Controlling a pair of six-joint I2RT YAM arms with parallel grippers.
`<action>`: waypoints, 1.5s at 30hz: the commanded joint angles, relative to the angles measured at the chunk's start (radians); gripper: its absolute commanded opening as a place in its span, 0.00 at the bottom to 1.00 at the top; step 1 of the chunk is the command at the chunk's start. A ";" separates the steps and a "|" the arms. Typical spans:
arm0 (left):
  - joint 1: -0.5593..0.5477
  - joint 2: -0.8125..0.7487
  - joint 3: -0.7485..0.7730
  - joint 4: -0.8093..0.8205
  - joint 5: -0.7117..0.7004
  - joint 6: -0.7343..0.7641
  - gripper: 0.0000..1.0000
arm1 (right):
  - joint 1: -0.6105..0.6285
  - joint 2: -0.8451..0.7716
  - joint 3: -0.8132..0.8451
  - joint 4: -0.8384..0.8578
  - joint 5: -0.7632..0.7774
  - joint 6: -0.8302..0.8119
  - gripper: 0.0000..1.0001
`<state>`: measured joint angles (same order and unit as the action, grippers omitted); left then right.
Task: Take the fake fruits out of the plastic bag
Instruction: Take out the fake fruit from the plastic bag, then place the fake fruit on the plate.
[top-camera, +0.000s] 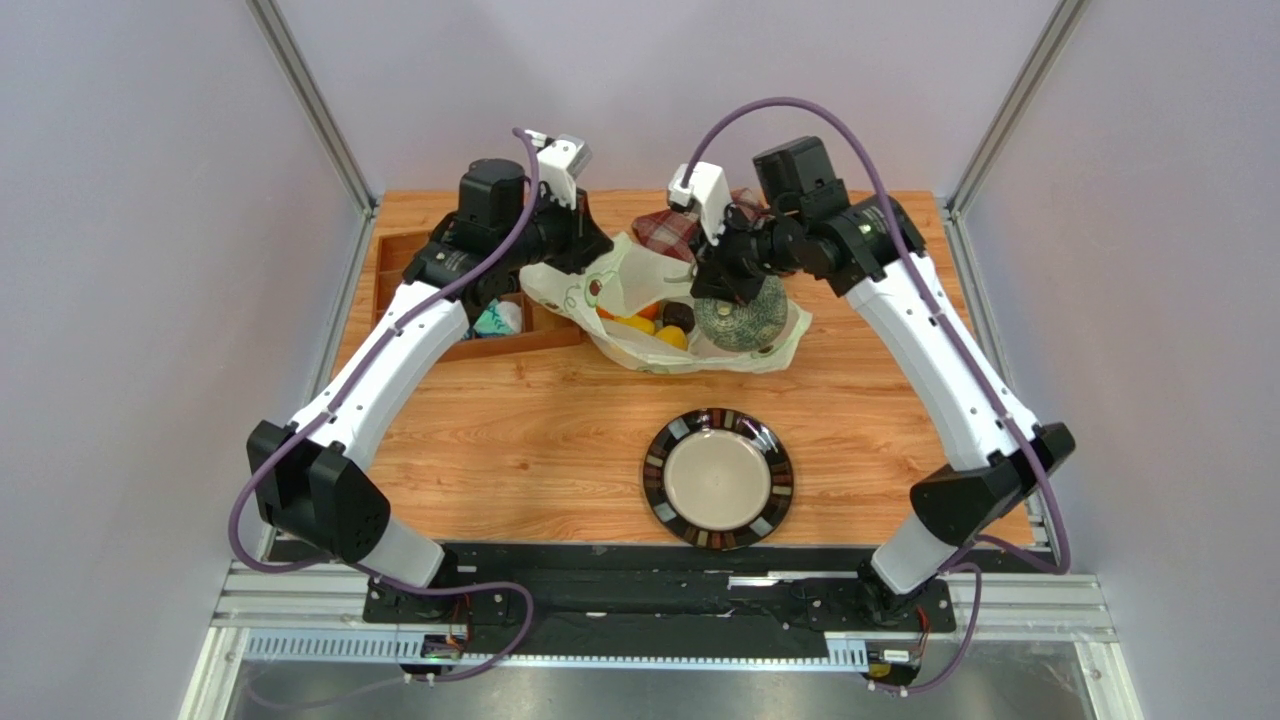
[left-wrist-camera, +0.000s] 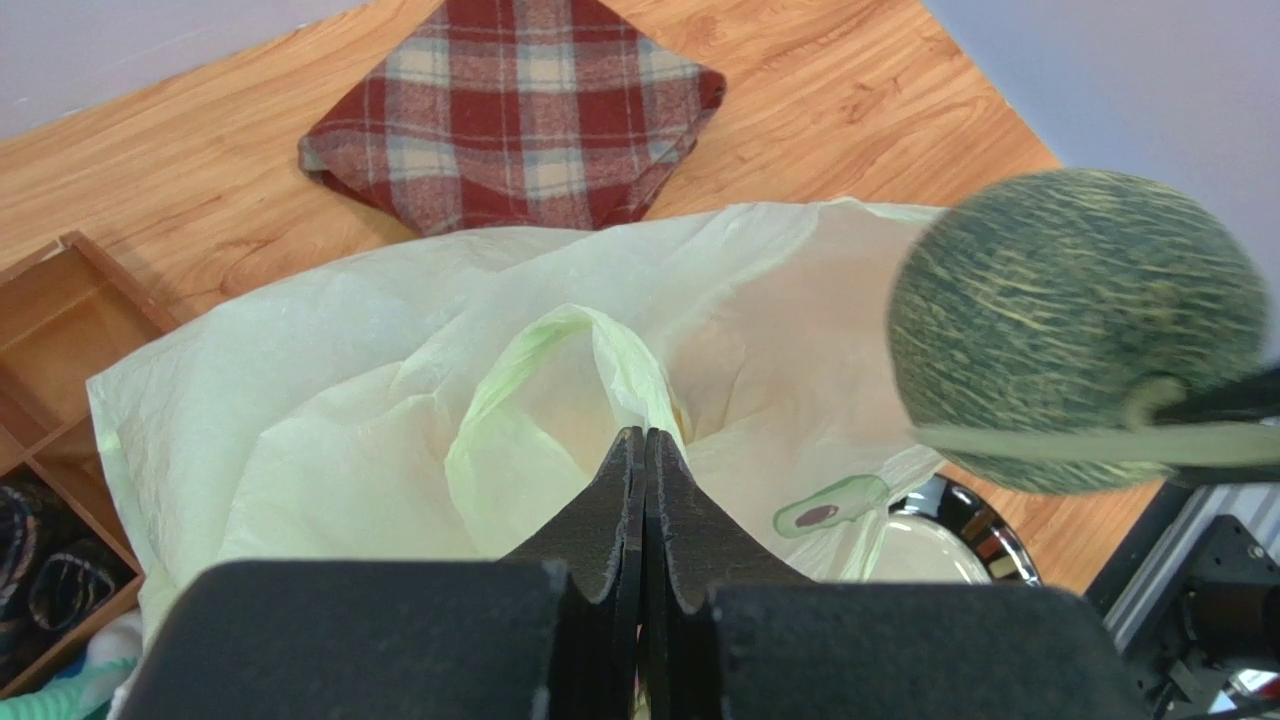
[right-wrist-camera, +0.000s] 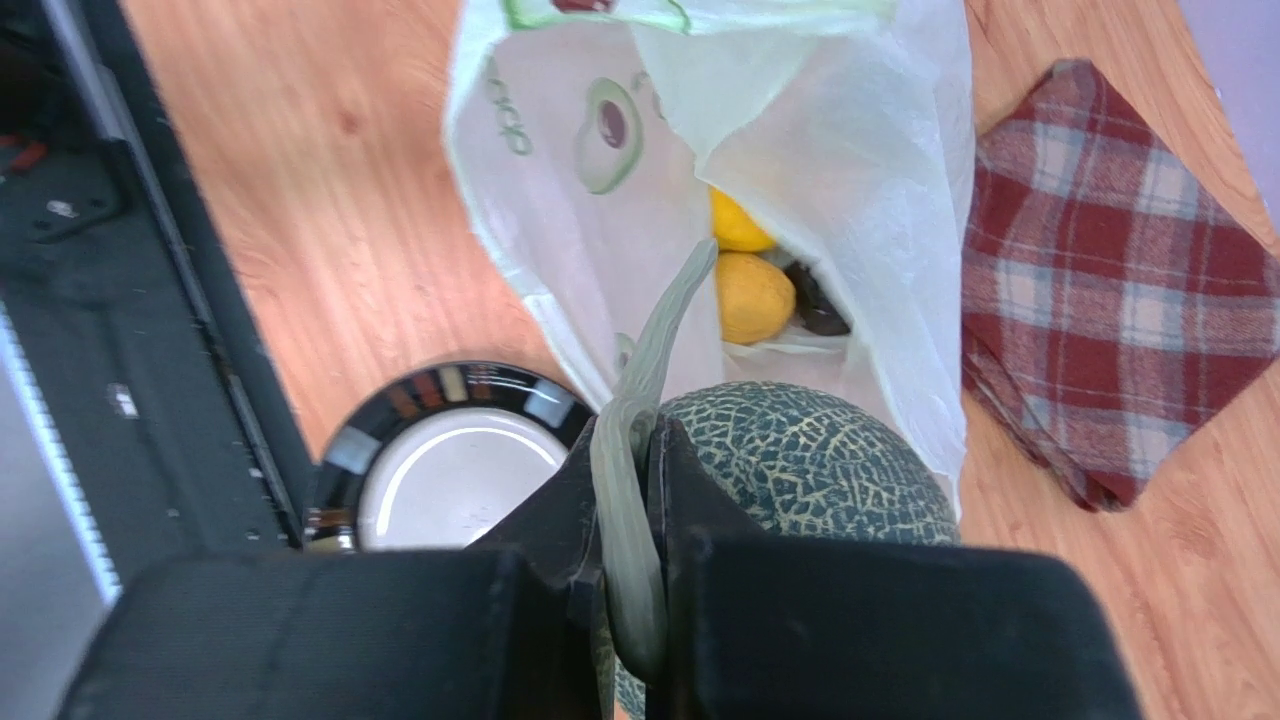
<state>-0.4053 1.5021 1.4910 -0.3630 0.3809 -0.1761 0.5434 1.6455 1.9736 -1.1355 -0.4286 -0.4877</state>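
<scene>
The plastic bag (top-camera: 631, 285) lies at the back of the table, its mouth facing the front. My left gripper (top-camera: 579, 248) is shut on the bag's loop handle (left-wrist-camera: 601, 338), fingertips pinched together (left-wrist-camera: 645, 438). My right gripper (top-camera: 718, 282) is shut on the grey-green stem (right-wrist-camera: 661, 338) of the netted melon (right-wrist-camera: 819, 458), which hangs at the bag's mouth (top-camera: 744, 315) and shows in the left wrist view (left-wrist-camera: 1074, 323). Two yellow fruits (right-wrist-camera: 751, 296) and a dark piece (right-wrist-camera: 819, 300) lie inside the bag (right-wrist-camera: 857, 150).
A dark-rimmed plate (top-camera: 718, 477) sits in front of the bag, near the table's front edge. A red plaid cloth (top-camera: 666, 230) lies behind the bag. A wooden tray (top-camera: 413, 285) with small items stands at the back left.
</scene>
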 joint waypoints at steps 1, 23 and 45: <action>0.003 -0.006 -0.014 0.038 -0.016 0.024 0.00 | 0.009 -0.096 0.059 -0.090 -0.105 0.074 0.00; 0.003 -0.135 -0.152 0.022 -0.002 0.087 0.00 | 0.098 -0.125 -0.567 -0.026 -0.052 -0.110 0.03; 0.003 -0.256 -0.328 0.015 0.038 0.059 0.00 | 0.104 -0.020 -0.243 0.078 0.088 -0.066 0.41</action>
<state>-0.4053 1.3079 1.1717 -0.3660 0.3862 -0.1032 0.6468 1.5585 1.8381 -1.1923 -0.4671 -0.5392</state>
